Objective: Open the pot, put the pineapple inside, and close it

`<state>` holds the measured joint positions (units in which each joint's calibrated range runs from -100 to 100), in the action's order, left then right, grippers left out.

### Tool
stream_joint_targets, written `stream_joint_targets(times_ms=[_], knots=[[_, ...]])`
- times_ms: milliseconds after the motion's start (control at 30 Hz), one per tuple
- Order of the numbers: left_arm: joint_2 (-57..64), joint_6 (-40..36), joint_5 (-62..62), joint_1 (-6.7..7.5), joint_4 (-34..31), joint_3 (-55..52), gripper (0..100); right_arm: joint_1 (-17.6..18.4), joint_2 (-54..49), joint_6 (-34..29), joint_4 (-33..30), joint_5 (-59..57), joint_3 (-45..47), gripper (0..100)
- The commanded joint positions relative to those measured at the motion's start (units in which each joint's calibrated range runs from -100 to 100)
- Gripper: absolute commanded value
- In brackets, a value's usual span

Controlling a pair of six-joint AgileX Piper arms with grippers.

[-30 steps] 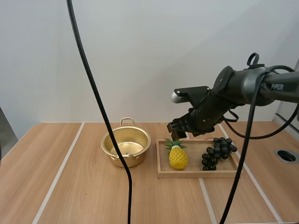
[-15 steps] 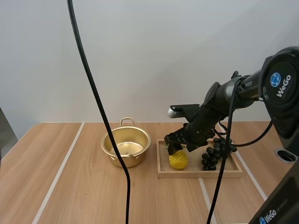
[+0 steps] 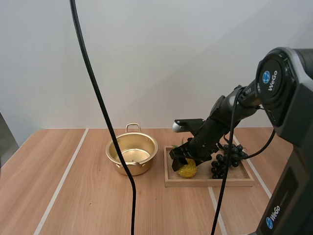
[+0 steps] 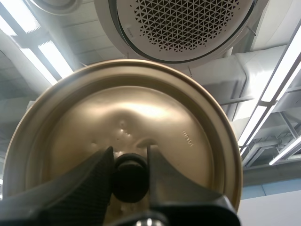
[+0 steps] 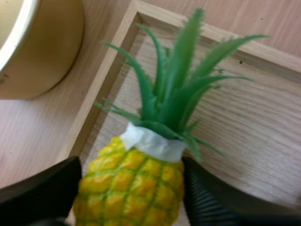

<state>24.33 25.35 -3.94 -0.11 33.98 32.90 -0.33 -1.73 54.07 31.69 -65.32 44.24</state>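
The left gripper [image 4: 129,159] is clamped on the knob [image 4: 129,181] of the lid [image 4: 141,113], well clear of the pot [image 3: 132,154], which stands open mid-table toward the back edge. Just right of it, the right gripper [image 3: 182,159] has dropped within the last second over the pineapple [image 5: 134,186] at the left end of the wooden tray [image 3: 205,183]. Its fingers are spread either side, so the grasp looks imminent.

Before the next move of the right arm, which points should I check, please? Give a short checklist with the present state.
1. Pot open and empty inside: ok.
2. Lid pinched at its knob by the left claw: ok.
3. Right claw astride the pineapple: ok.
4. Pineapple lifted off the tray: not ok, it lies there.
5. Grapes apart from the right claw: cannot tell.
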Motion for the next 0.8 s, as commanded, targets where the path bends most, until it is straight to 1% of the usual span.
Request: stream_joint_targets(times_ms=[0,33,100,233,300,467,767], knots=[[0.39,-0.3,0.31,0.04,-0.15,0.06,0,-0.03,-0.08,0.77,0.56,-0.03,-0.49,29],[0.39,-0.3,0.31,0.04,-0.15,0.06,0,-0.03,-0.08,0.41,0.56,-0.03,-0.66,0],[0.39,-0.3,0.31,0.04,-0.15,0.06,0,-0.03,-0.08,-1.0,0.41,-0.03,-1.13,0],[0.39,-0.3,0.29,0.04,-0.41,0.06,0,-0.03,-0.98,-1.28,0.02,-1.33,-3.04,0],[0.39,-0.3,0.29,0.04,-0.41,0.06,0,-0.03,-2.48,-1.39,0.97,-3.42,-5.24,0],[0.39,-0.3,0.29,0.04,-0.41,0.06,0,-0.03,-7.66,-1.28,4.79,-7.03,-13.97,0],[1.18,0.06,0.29,0.04,-0.41,0.06,0,-0.03,-16.49,-1.19,5.34,-11.57,-32.2,0]])
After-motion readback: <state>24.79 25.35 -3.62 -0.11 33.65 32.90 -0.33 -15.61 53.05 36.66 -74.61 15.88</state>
